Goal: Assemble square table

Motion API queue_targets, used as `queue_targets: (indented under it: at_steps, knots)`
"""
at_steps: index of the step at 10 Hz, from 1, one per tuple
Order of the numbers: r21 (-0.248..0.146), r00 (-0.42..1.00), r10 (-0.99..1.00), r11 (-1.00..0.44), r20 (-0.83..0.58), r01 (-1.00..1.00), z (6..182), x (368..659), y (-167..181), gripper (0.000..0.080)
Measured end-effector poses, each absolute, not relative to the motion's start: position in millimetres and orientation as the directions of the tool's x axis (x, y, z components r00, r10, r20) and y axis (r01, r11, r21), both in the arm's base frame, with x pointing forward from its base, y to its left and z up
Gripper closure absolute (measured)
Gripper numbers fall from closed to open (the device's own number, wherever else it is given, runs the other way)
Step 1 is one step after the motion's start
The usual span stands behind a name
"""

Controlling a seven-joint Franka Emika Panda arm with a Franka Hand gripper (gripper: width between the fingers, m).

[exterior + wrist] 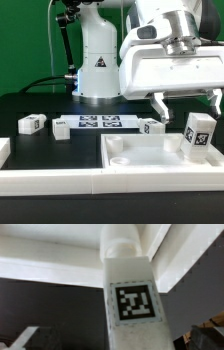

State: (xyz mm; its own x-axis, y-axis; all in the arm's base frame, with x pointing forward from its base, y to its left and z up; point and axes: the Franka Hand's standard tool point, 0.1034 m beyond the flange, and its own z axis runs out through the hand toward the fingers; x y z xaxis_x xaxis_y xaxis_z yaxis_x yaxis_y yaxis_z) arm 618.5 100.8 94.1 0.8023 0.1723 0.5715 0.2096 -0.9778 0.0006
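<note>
Lower right in the exterior view, the white tagged block leg [198, 133] stands upright on the white rimmed square plastic slab [150, 160] — gripper [188, 102] just above, fingers apart. If loosely seated, a brushing finger could topple it.

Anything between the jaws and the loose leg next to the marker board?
Nothing visible. The gripper hangs, jaws open, above the upright leg on the tabletop; the loose leg lies just beyond its rim, beside the marker board.
</note>
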Motion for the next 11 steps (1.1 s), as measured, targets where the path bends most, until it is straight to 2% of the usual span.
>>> queue_targets:
  at_steps: [2,3,5,8,11]
  knots:
    - [-0.001,0.811,0.183,-0.975,0.555,0.221,118.0,623,101,0.0151]
    - [-0.003,0.82,0.187,-0.975,0.541,0.224,121.9,623,101,0.0151]
    - [-0.014,0.841,0.191,-0.973,0.506,0.23,115.6,618,103,0.0151]
    - [-0.067,0.919,0.213,-0.966,0.332,0.248,112.1,622,110,0.0151]
    - [-0.139,0.968,0.233,-0.959,0.098,0.245,108.9,622,116,0.0151]
